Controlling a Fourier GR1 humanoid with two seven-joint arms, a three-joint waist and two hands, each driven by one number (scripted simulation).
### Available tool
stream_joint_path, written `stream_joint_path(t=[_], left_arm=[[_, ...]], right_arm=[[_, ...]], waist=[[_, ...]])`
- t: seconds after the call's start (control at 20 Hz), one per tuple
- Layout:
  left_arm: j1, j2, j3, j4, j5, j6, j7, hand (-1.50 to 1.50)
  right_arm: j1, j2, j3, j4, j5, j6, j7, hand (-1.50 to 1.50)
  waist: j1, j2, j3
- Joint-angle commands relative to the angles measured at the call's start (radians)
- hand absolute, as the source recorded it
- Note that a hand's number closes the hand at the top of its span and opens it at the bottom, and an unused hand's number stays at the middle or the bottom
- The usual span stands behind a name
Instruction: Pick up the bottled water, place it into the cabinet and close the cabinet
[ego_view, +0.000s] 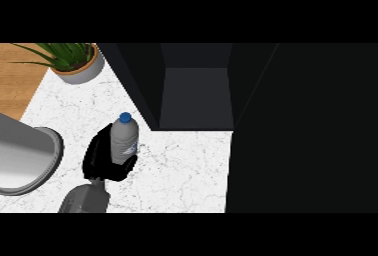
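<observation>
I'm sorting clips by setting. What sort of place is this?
Probably a kitchen counter: a white marbled countertop, a dark open cabinet standing on it, and at the left the rim of what looks like a metal sink. The left hand holds bottled water near the cabinet.

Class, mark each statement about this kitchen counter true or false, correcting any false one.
1. The clear plastic water bottle has a blue cap. True.
2. The black left robot hand curls round the bottle. True.
3. The bottle stands inside the dark cabinet. False: it is outside, over the white marble counter.
4. The cabinet is shut. False: it stands open.
5. A green plant in a grey pot stands at the far left. True.
</observation>
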Motion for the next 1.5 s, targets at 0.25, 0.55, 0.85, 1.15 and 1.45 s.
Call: stream_joint_path(t=[0.25,0.55,0.85,1.15,1.45], left_arm=[[-0.129,-0.019,-0.225,-0.187,0.003,0.354,0.088,1.5],[-0.269,-0.019,-0.252,-0.174,-0.018,0.504,0.168,1.5],[-0.424,-0.019,-0.292,-0.029,-0.095,0.59,0.126,1.5],[-0.559,-0.019,-0.356,0.046,-0.123,0.769,0.141,1.5],[-0.594,0.008,-0.318,0.108,-0.195,0.801,0.129,1.5]], right_arm=[[-0.053,0.007,0.017,-0.023,-0.003,-0.025,0.042,-1.5],[0.008,-0.006,0.019,-0.035,-0.024,-0.021,0.021,-1.5],[-0.021,0.009,0.051,-0.002,0.004,-0.036,0.027,-1.5],[-0.055,-0.019,-0.006,0.004,-0.057,-0.012,0.04,-1.5],[-0.08,0.003,0.029,0.004,-0.032,-0.034,0.055,-1.5]], waist=[[-0.008,0.002,-0.001],[-0.013,0.003,-0.001],[-0.017,0.005,-0.001],[-0.047,0.009,0.0],[-0.048,0.014,-0.001]])
